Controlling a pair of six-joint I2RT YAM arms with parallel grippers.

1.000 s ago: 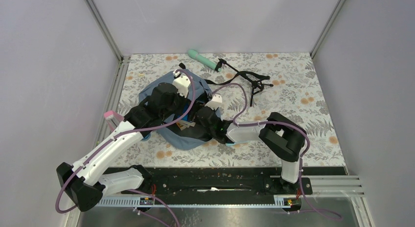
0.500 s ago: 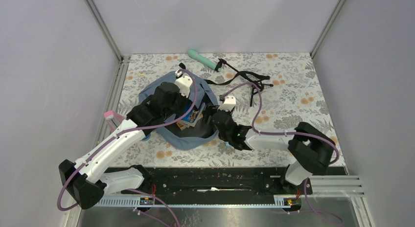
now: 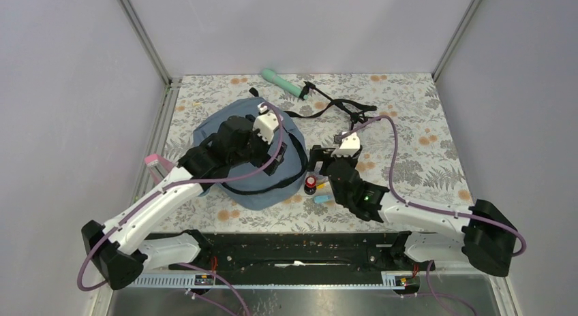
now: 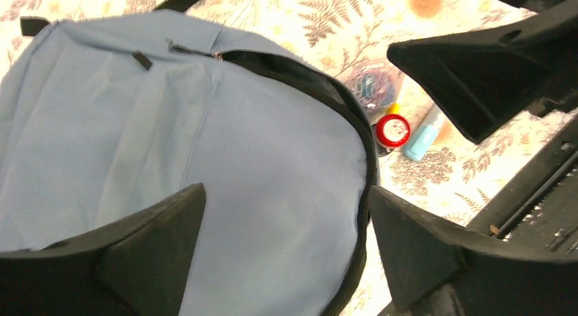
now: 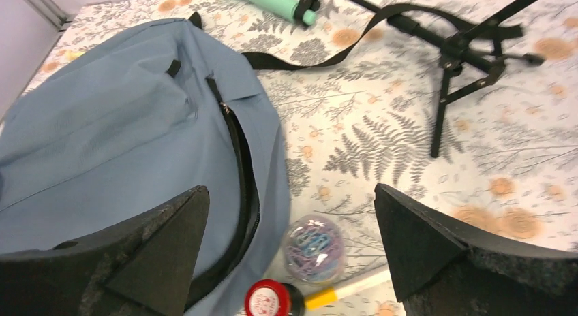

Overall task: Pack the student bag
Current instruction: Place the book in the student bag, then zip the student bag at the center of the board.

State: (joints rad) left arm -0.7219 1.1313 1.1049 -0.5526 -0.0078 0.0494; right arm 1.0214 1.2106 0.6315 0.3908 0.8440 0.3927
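Both agape, empty, left tool (image 4: 286,189) over student bag (image 4: 136,125), right tool (image 5: 292,188) beside

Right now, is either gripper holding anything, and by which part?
No, nothing is held. The left gripper hangs open above the student bag, and the right gripper is open beside it. There is nothing between the jaws of either.

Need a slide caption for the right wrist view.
Open right end effector hangs above a clear tub of paper clips and a red-capped bottle beside the student bag.
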